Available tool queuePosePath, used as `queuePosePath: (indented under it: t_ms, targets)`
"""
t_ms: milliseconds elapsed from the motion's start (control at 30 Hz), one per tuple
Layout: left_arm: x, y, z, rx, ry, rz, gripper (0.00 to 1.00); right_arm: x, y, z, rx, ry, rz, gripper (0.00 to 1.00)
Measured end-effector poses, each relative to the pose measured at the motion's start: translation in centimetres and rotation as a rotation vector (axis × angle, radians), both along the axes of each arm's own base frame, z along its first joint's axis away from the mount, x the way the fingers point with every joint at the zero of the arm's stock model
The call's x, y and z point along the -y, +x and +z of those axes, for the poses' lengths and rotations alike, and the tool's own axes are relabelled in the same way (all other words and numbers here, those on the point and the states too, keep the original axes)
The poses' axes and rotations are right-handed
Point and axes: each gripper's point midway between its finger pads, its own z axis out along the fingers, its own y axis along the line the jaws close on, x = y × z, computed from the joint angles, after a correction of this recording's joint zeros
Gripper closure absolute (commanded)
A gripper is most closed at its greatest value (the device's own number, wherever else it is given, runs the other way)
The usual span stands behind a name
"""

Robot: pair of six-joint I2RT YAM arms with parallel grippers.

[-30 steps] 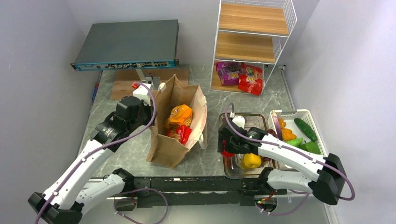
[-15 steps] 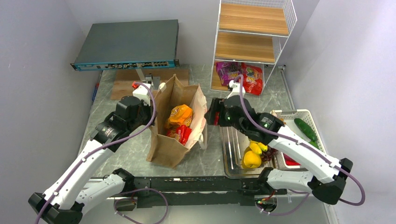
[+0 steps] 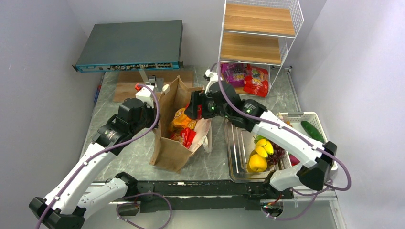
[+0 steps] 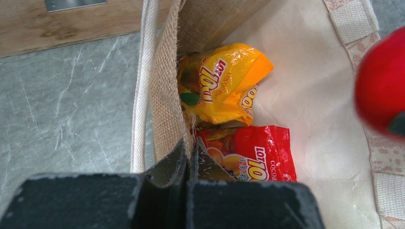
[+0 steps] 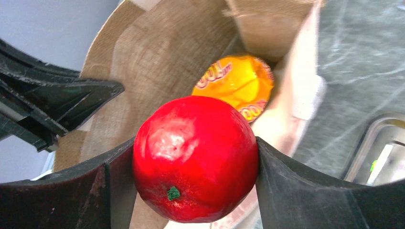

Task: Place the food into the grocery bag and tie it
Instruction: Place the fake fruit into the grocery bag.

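- Red round apple (image 5: 196, 157) is pinched between the two dark fingers of the right hand (image 5: 196, 164), which is closed to the apple's own width.
- One second ago that hand was low over the shallow steel tray (image 3: 235, 148). Half a second ago it hung just right of the bag. Now it is over the open mouth of the tall brown burlap grocery bag (image 3: 169, 150), with the apple above the right part of the opening.
- The left hand (image 4: 188, 155) has not shifted across the three moments. Its fingers are nipped tight on the bag's left rim, one inside and one outside, and that wall stands upright.
- Inside the bag, a crumpled orange snack packet (image 4: 224, 81) lies at the far end and a glossy red snack packet (image 4: 253, 152) nearer, the two touching.
- To the right of both packets the pale lining is bare up to the right wall; this is the free room under the apple.
- A cream rope handle (image 4: 142, 71) hangs down outside the left rim, over the grey marble desk (image 4: 71, 105).
- The bag's right wall sags outward toward the tray, leaving a narrow strip of desk between them.
- The tray holds yellow fruit (image 3: 258, 162). A white plastic basket (image 3: 298, 114) just beside it holds a green cucumber (image 3: 313, 131).
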Motion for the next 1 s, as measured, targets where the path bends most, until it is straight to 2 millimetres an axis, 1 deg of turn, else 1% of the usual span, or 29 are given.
queuePosePath:
  t_ms: [100, 233, 433, 500, 667, 700, 733, 867, 1000]
  targets:
    - [0.0, 0.0, 0.1, 0.002, -0.001, 0.0, 1.0, -1.8, -0.8, -1.0, -0.05, 0.018, 0.08, 0.34]
    - [-0.1, -0.1, 0.2, 0.005, -0.003, 0.0, 1.0, -3.9, -2.0, -1.6, -0.1, 0.056, 0.184, 0.33]
    - [-0.1, -0.1, 0.2, 0.006, -0.003, 0.0, 1.0, -6.0, -4.0, -2.3, -0.138, 0.071, 0.286, 0.24]
    - [-0.1, -0.1, 0.2, 0.006, -0.003, 0.0, 1.0, -6.5, -4.5, -2.7, -0.15, 0.066, 0.311, 0.2]
    - [-0.1, -0.1, 0.2, 0.006, -0.003, 0.0, 1.0, -7.2, -4.8, -2.9, -0.156, 0.061, 0.339, 0.12]
    - [-0.1, -0.1, 0.2, 0.006, -0.003, 0.0, 1.0, -7.2, -4.8, -2.8, -0.153, 0.061, 0.34, 0.02]
    - [-0.1, -0.1, 0.2, 0.006, -0.003, 0.0, 1.0, -7.2, -4.8, -2.7, -0.149, 0.063, 0.342, 0.01]
    - [-0.1, -0.1, 0.2, 0.006, -0.003, 0.0, 1.0, -7.3, -4.7, -2.3, -0.135, 0.065, 0.346, 0.0]
    - [-0.1, -0.1, 0.2, 0.008, 0.0, -0.001, 1.0, -7.2, -4.5, -2.3, -0.129, 0.059, 0.339, 0.0]
